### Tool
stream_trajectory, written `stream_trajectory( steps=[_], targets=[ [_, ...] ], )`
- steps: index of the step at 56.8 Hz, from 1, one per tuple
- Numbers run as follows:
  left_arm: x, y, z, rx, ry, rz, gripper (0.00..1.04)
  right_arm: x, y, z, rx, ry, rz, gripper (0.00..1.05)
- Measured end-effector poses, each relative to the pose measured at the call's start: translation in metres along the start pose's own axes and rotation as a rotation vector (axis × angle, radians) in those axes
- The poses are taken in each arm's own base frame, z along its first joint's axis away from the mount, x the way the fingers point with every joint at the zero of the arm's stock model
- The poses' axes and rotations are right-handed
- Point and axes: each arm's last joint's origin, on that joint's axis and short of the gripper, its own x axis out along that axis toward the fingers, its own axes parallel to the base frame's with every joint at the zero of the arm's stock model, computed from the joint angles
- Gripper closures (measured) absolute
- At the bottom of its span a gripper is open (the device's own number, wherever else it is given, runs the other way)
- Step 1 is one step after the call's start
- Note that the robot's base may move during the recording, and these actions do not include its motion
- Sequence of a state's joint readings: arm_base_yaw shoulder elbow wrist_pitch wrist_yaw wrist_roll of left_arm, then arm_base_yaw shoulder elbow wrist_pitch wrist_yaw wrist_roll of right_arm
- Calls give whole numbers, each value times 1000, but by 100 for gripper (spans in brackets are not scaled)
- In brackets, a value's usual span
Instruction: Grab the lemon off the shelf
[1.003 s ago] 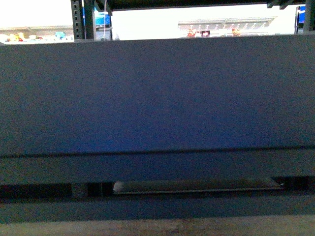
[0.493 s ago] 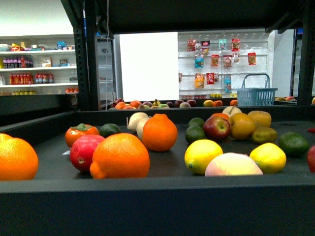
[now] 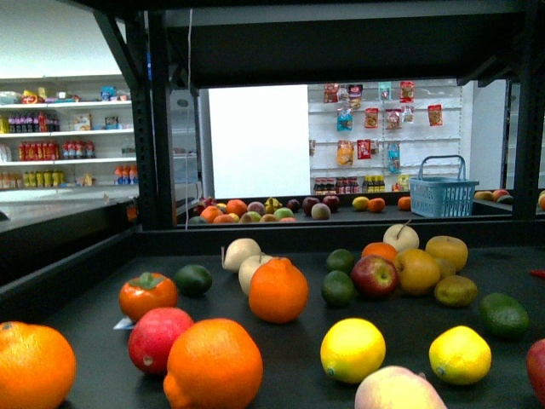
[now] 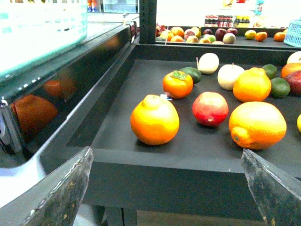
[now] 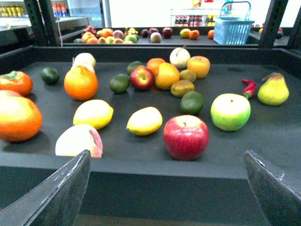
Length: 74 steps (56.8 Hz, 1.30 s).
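The lemon (image 3: 352, 349) rests on the shelf (image 3: 298, 239) tray, lower centre of the front view (a second lemon (image 3: 460, 354) lies to its right). The left hand (image 4: 165, 151) and right hand (image 5: 167, 153) both stand wide, holding nothing.

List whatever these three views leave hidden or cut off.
Front view: the left pincer and right pincer fall outside the frame.
Front view: the bottom edge cuts off the pale pink-yellow rounded fruit, so its kind is unclear.
Front view: the right edge cuts off a red rounded fruit.
Left wrist view: the frame edge leaves only a sliver of one bright-yellow oval lemon.
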<state>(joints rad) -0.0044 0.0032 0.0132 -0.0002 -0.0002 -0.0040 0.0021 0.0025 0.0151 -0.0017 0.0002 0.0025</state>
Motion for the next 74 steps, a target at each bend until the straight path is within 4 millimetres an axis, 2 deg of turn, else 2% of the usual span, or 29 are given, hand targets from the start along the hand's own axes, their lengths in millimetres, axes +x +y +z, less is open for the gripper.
stream_trajectory(
  steps=[61, 68, 74],
  targets=[
    [0, 0, 0, 0, 0, 0, 8, 0, 0, 0, 0, 0, 0, 7],
    [5, 4, 1, -232, 182, 43, 8, 0, 0, 0, 0, 0, 1, 7],
    [18, 15, 26, -513, 205, 49, 8, 0, 0, 0, 0, 0, 1, 7]
  ],
)
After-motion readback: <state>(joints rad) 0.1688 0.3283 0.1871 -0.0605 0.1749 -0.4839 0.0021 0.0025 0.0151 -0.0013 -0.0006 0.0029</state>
